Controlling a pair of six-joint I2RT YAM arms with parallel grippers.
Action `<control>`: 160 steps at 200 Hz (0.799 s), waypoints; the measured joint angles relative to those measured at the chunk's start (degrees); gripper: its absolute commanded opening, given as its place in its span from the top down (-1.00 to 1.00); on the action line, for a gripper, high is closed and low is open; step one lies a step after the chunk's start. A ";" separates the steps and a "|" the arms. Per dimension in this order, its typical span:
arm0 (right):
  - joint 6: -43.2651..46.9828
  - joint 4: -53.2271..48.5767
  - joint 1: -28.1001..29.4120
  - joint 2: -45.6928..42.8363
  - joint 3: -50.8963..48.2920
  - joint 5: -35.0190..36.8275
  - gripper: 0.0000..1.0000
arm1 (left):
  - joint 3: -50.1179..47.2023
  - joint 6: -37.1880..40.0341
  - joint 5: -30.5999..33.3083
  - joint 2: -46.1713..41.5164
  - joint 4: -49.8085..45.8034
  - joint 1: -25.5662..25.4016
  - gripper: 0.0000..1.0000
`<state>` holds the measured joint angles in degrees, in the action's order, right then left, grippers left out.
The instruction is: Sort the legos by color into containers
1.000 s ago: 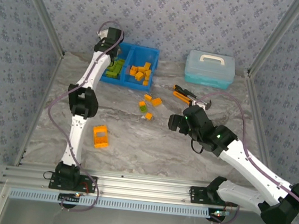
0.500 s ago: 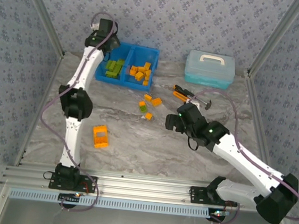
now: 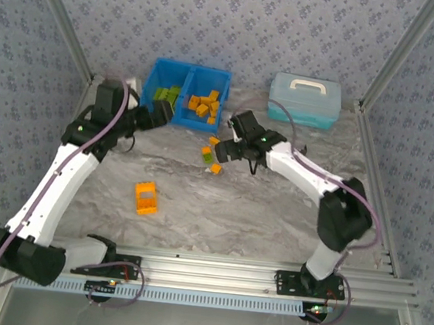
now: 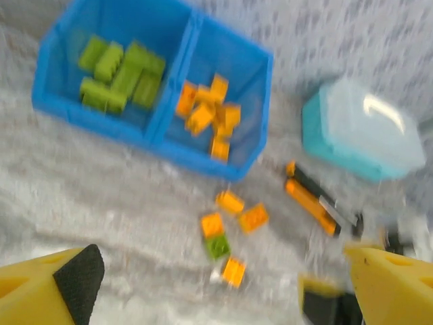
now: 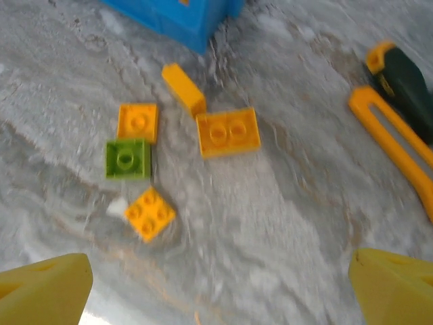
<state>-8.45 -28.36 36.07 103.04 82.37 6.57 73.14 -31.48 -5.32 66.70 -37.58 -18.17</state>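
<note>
Nearest the arm bases, a large orange block [image 3: 146,198] lies alone on the table. Further in, five loose bricks [image 5: 227,131] (four orange, one green) sit just short of the blue bin [image 4: 196,159]. The right gripper [image 3: 224,149] hangs beside them, jaws wide apart, empty. The left gripper [image 3: 161,114] is at the bin's front left, jaws wide, empty. In the bin, green bricks [image 4: 120,71] fill the left compartment and orange bricks [image 4: 210,115] the right. A pale blue case [image 3: 304,99] stands to the bin's right.

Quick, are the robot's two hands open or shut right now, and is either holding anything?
Left gripper: open, holding nothing.
Right gripper: open, holding nothing.
</note>
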 measured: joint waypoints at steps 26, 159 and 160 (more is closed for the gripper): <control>3.67 -0.76 -2.54 9.60 8.33 -2.19 -1.00 | -6.23 3.45 -3.56 -3.82 -5.64 -0.28 -0.99; 6.27 -7.45 -5.49 29.83 24.33 -5.99 0.01 | -19.69 13.49 -7.58 -12.15 -8.81 1.03 -0.99; 6.16 -7.45 -5.53 29.83 24.33 -6.01 0.02 | -19.69 13.49 -7.56 -12.15 -8.81 1.07 -0.99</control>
<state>-2.28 -35.81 30.55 132.88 106.69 0.56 53.45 -18.00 -12.88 54.54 -46.39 -17.10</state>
